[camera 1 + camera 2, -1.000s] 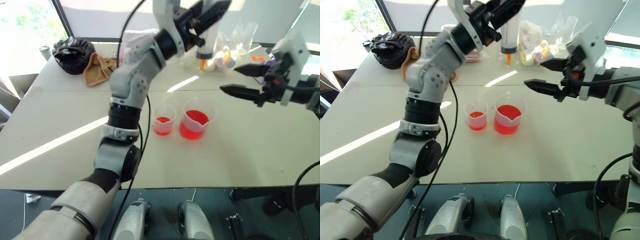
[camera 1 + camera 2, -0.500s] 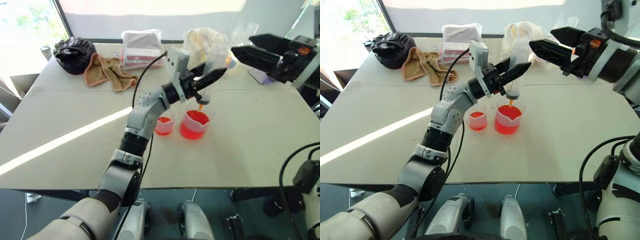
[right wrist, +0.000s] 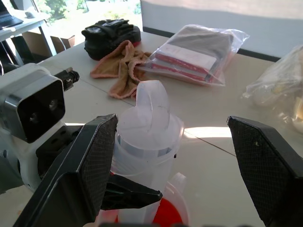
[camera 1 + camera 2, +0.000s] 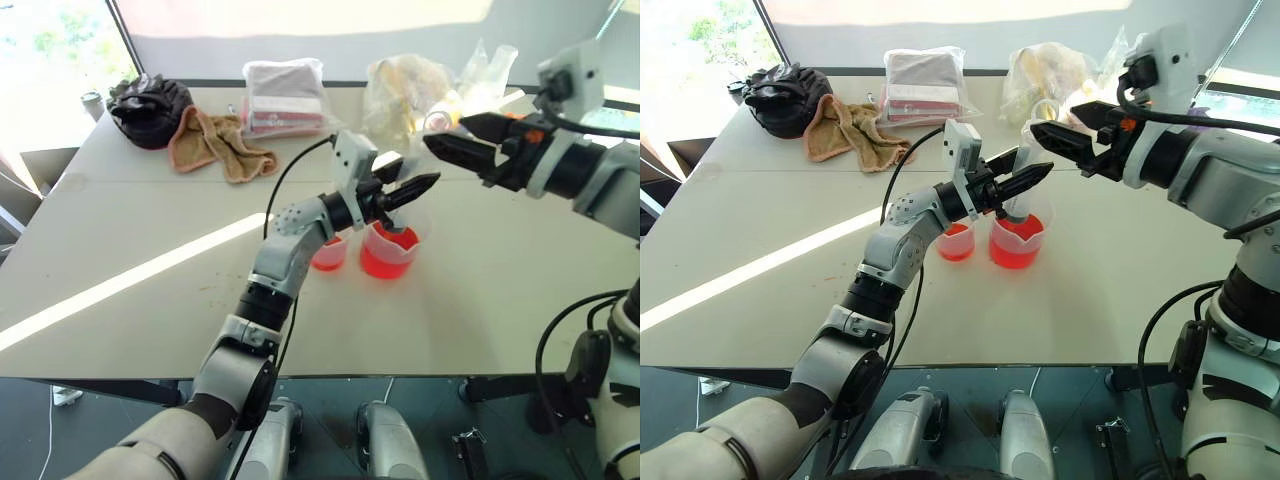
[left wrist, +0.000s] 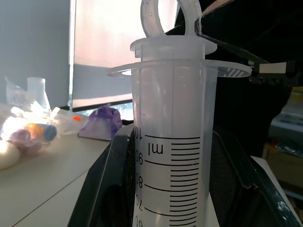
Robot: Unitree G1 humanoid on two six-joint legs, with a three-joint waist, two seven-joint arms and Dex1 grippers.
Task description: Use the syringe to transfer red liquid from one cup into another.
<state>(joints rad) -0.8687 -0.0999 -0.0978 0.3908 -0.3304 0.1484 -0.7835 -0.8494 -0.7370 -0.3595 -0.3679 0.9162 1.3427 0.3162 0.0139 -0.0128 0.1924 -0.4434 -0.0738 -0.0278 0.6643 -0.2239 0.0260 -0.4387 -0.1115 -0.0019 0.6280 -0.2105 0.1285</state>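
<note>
The syringe [image 5: 173, 118] stands upright with my left gripper [image 4: 412, 184] shut on its clear barrel. Its lower end reaches down into the mouth of the larger cup [image 4: 392, 258], which holds red liquid [image 4: 384, 264]. The smaller cup [image 4: 328, 254] stands right beside it on the left, with a little red liquid in it. My right gripper [image 3: 170, 120] is open, one finger on each side of the white plunger ring [image 3: 150, 101] without touching it. The syringe's tip is hidden down in the larger cup.
Toward the back of the grey table [image 4: 150, 250] lie a brown cloth [image 4: 215, 145], a black bag [image 4: 145, 105], a clear bag of folded cloths [image 4: 285, 90] and crumpled clear bags [image 4: 405, 85]. A purple object [image 5: 102, 127] sits at the back right.
My left arm came down from high above the table and set the syringe into the larger cup. My right gripper swung left to straddle the plunger top.
</note>
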